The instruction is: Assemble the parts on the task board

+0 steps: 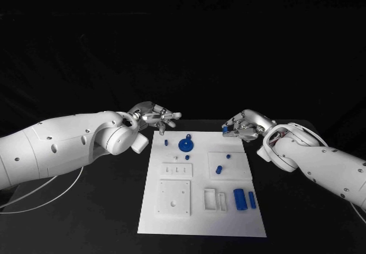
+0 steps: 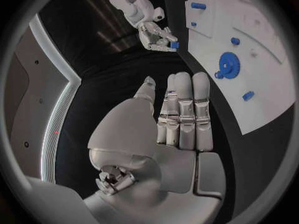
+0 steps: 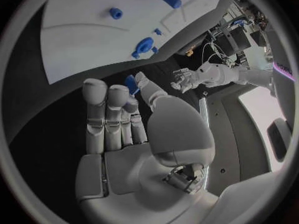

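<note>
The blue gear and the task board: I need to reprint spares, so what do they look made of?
Blue gear: probably matte plastic, uniform saturated colour, no metallic glint. Task board: seemingly white matte plastic, with raised blocks and recesses in the same white; can't confirm.

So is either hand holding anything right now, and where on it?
The right hand pinches a small blue part between thumb and fingertip; which part of it cannot be told. The left hand holds nothing.

Dim all round, blackness swallowing the surroundings; the task board [image 1: 202,201] glows brightest, evenly lit from above, soft shadows. Wrist views bend hard at the rims, dark vignette from twelve right round.
</note>
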